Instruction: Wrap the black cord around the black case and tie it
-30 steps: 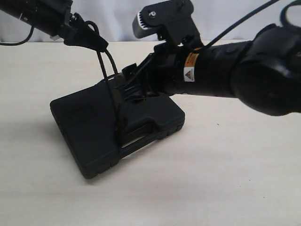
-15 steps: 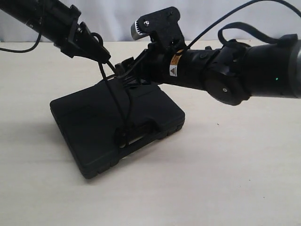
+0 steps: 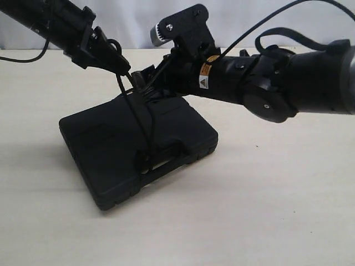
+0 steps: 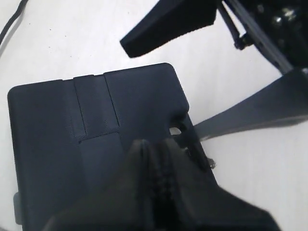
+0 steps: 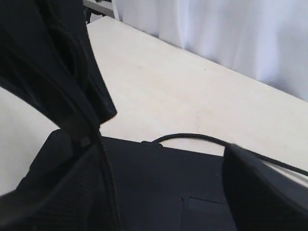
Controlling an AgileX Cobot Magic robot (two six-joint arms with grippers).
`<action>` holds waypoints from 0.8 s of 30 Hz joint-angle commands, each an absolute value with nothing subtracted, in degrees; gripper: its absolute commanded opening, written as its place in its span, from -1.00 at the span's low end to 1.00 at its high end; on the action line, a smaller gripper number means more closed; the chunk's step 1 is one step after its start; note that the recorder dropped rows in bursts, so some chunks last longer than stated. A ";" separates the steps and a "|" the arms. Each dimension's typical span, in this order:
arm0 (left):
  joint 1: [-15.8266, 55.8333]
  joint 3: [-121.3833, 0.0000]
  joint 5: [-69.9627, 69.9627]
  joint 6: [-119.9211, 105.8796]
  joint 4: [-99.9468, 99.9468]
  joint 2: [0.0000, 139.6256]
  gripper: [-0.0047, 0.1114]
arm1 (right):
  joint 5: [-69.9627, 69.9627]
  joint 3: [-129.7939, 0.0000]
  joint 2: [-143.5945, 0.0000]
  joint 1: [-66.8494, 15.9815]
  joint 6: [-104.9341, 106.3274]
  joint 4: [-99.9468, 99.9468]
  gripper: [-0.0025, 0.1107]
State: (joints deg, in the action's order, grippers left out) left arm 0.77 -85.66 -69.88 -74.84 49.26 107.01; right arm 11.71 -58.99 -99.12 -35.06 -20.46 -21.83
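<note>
Now the black cord (image 3: 136, 119) runs taut over the black case (image 3: 100, 149), from the near handle edge up to the left gripper (image 3: 121, 66), which pinches it; the case lies left of middle on the table (image 3: 266, 210); the right gripper (image 3: 145, 83) hovers beside, jaws apart; probably the tension must hold while it takes the cord.

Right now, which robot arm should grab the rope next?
Probably the right: the right gripper is open, close to the black cord crossing the black case. The left gripper is busy, shut on it.
</note>
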 commanded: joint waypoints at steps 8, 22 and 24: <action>1.02 -86.08 -69.96 -74.99 49.09 106.84 -0.92 | 22.81 -59.25 -107.53 -34.78 -20.11 -22.28 0.23; 1.02 -85.96 -69.96 -71.82 48.59 106.84 -0.92 | 20.47 -59.25 -107.53 -34.50 -20.11 -12.51 -0.88; 1.02 -85.96 -69.96 -68.60 48.59 106.84 -0.92 | 20.47 -59.25 -107.41 -34.50 -20.11 -12.50 -0.88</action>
State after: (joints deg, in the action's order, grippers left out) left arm 0.86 -85.66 -69.05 -72.16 48.53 107.01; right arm 22.70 -59.11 -108.05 -34.95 -20.34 -14.41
